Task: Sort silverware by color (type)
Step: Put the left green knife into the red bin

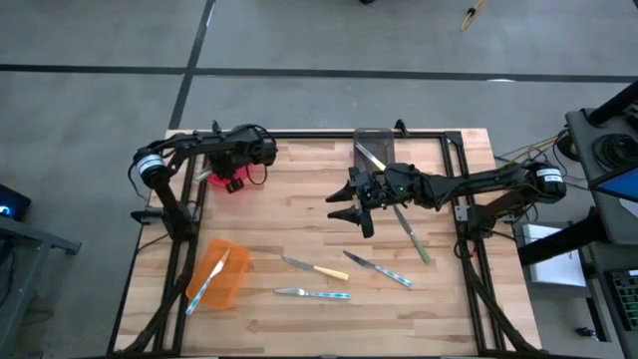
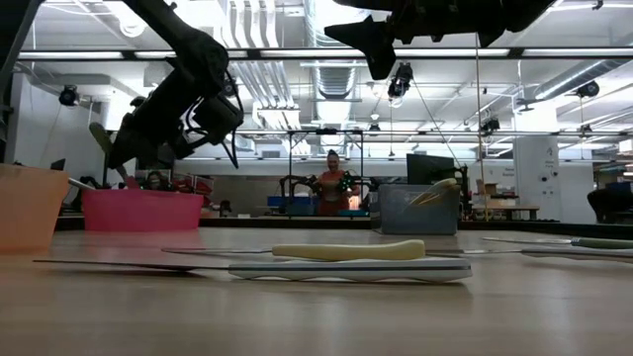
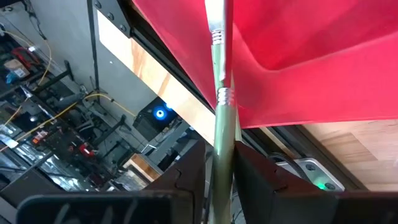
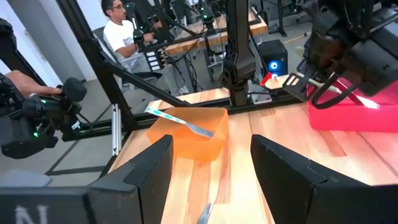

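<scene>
My left gripper [image 1: 235, 168] hangs over the red bin [image 1: 223, 183] at the table's far left and is shut on a green-handled knife [image 3: 222, 118]. My right gripper [image 1: 340, 205] is open and hovers above the table's middle, touching nothing. On the table lie a green-handled knife [image 1: 412, 235], a yellow-handled knife [image 1: 315, 268] and two light-blue-handled knives [image 1: 380, 269] [image 1: 312, 293]. A blue-handled knife [image 1: 207, 281] leans in the orange bin [image 1: 231, 281]. A yellow-handled knife [image 1: 370, 157] leans in the grey bin [image 1: 379, 140]. My left gripper pinches the knife's green handle [image 3: 219, 163] between its two fingers [image 3: 186, 180]. The knife runs on forward past the fingertips. It is lifted clear, and its blade [image 3: 217, 15] points at the red bin [image 3: 311, 56].
The red bin stands at the far left, the grey bin at the far edge's middle, the orange bin at the near left. A dark frame rail [image 1: 329, 136] borders the table. People [image 4: 121, 31] work at other tables behind.
</scene>
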You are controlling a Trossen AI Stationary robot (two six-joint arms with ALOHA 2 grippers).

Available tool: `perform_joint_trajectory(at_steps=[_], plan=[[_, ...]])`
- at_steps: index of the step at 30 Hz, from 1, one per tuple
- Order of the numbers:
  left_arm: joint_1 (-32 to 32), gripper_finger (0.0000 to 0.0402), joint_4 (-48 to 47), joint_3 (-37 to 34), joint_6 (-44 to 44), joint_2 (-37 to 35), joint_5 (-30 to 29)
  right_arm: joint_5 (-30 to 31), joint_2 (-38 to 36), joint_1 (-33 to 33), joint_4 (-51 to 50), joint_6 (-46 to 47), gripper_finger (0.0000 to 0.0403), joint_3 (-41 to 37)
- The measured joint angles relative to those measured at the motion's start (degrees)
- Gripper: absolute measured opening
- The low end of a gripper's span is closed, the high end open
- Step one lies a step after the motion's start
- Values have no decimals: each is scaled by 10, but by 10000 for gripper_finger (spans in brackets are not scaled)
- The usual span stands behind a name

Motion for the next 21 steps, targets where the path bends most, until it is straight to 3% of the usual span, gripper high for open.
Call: perform_joint_trajectory(at_steps=[8,16,21], plan=[[0,84,-1,1,23,-10,3,0,0,0,-18,25,205,0],[0,157,0,15,36,-12,-1,0,-2,0,-19,28,205,0],[-1,186,0,38,77,-22,39,0,-3,0,-21,42,205,0]])
